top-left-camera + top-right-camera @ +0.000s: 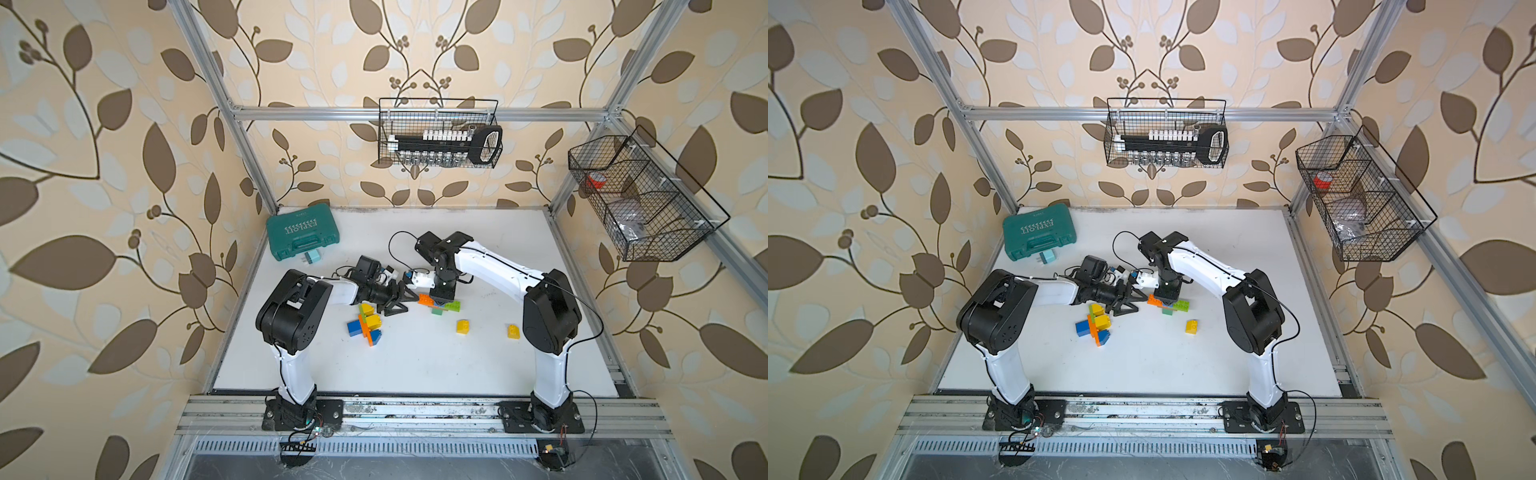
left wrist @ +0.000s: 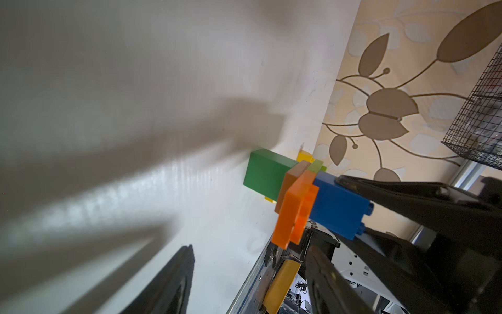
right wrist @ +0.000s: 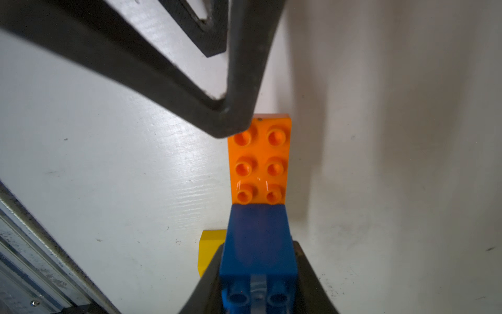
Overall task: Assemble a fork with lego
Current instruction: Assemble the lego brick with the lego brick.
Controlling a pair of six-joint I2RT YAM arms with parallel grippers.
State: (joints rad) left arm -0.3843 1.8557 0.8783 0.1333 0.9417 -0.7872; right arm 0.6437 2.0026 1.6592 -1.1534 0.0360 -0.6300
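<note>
Top views first: the right claw (image 1: 441,296) pointed straight down near the middle of the table (image 1: 415,365), clamped on part of the lego build there, an orange plate (image 1: 424,299) with a green brick (image 1: 453,306) at its far end. The left claw (image 1: 409,303) lay sideways, jaws spread and empty, one tip right at the plate's free end. Best guess, it was there to brace the plate so it wouldn't skid or tip under a push from above. Another clump (image 1: 1096,324) of yellow, blue, orange and green bricks sat just beside the left claw. A loose yellow brick (image 1: 1192,327) lay apart toward the right arm, and the teal case (image 1: 1038,235) sat off in the far corner.

Left wrist view: green brick (image 2: 264,176), orange plate (image 2: 294,212) and a blue brick (image 2: 338,208) were joined as one lump, with a right finger (image 2: 402,198) flat against the blue one. The left claw's own fingers (image 2: 171,282) showed a wide gap, nothing pinched.

Right wrist view: the blue brick (image 3: 258,244) was squeezed between the right claw's fingers, sitting on the orange plate (image 3: 260,163), six studs bare. A left fingertip (image 3: 233,114) touched the plate's end corner. A yellow brick (image 3: 210,250) peeked out underneath. It looked like the blue one was being seated, so the fork was only partly built.
</note>
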